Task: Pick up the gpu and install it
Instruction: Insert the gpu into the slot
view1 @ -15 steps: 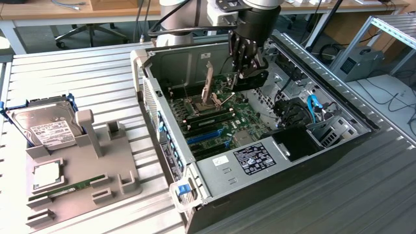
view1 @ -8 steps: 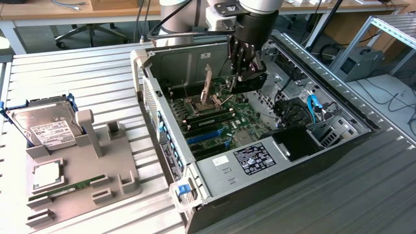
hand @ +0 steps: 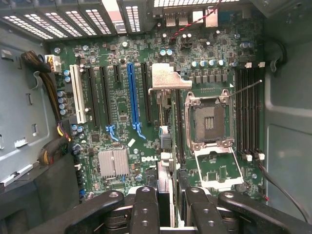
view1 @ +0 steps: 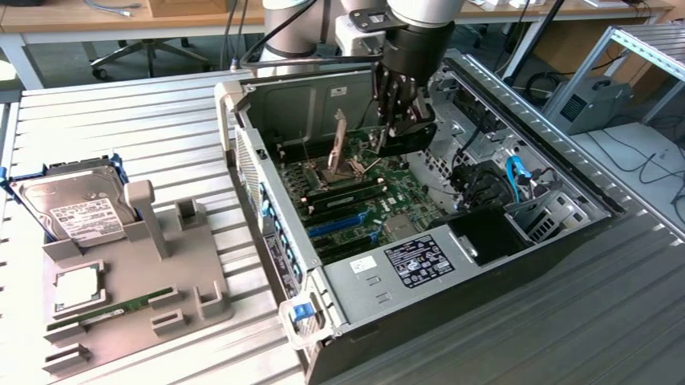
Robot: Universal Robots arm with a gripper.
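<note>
While the arm hangs inside the open case (view1: 273, 200), the tool (view1: 405, 132) pinches the gpu (hand: 165, 141) edge-on between its fingers (hand: 146, 207), the card's silver bracket (hand: 168, 78) standing upright off to one side of the fingers. The card stands upright over the motherboard (hand: 117, 102), between the blue slot (hand: 131, 95) and the CPU socket (hand: 209, 119). Out on the counter (view1: 139, 104), a hard drive (view1: 70, 204) sits in the grey holder (view1: 139, 281).
</note>
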